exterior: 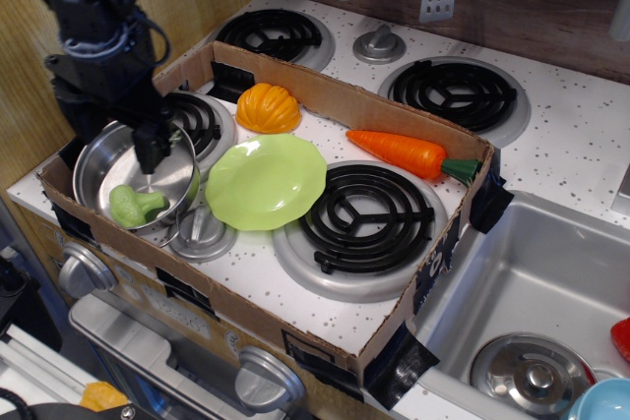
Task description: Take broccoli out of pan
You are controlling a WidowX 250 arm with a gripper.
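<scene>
The broccoli (134, 206), a small light-green floret, lies in the front part of the shiny steel pan (185, 166) at the left end of the cardboard tray. My black gripper (116, 145) hangs over the pan, just above and behind the broccoli, with its jaws open and nothing between them. One fingertip (150, 154) points down inside the pan, a little above the floret and apart from it. The arm hides the back of the pan.
A light-green scalloped plate (266, 181) lies right of the pan, a small steel stove knob in front. An orange squash (268, 108) and a carrot (406, 152) lie farther back. Cardboard walls (345, 95) ring the tray. A sink (532, 282) is at right.
</scene>
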